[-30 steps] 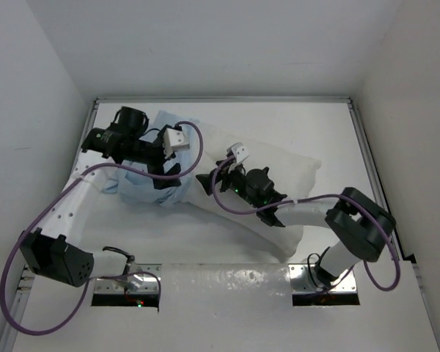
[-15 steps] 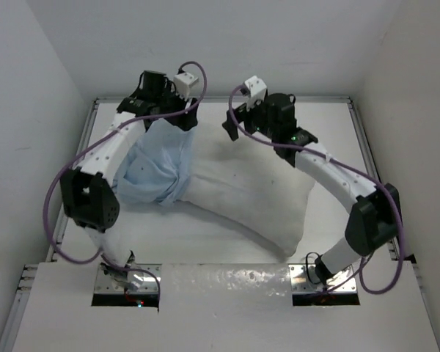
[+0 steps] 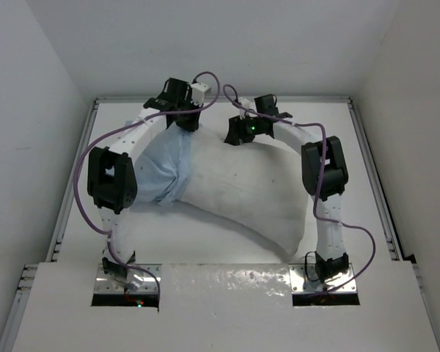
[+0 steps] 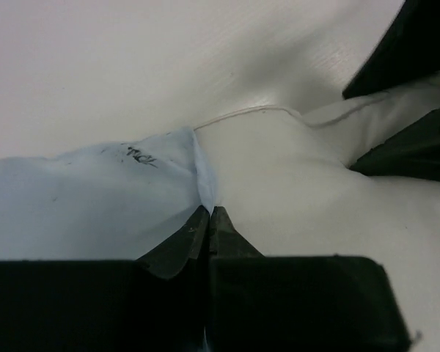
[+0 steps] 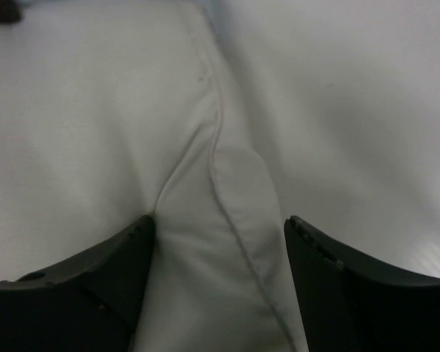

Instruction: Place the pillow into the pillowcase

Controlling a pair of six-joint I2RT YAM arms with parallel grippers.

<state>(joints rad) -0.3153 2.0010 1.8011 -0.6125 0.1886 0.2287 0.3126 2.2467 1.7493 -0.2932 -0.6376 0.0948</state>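
White walls box in your worktop (image 3: 337,139). The pillow (image 3: 242,191) lies across its middle in a shallow curve, running from the near right up to the far left. The pillowcase (image 3: 160,165) is bunched over the pillow's left end; from above you cannot tell how far the pillow sits inside it. Both of your arms reach to the far side and nearly meet there. Your left fingers (image 4: 209,214) are pinched together on the pale blue hem, right where it meets the white fabric. Your right fingers (image 3: 232,136) stand apart, just beside the left ones. In the right wrist view a seamed, puckered edge of the pillow runs up between them, unclamped.
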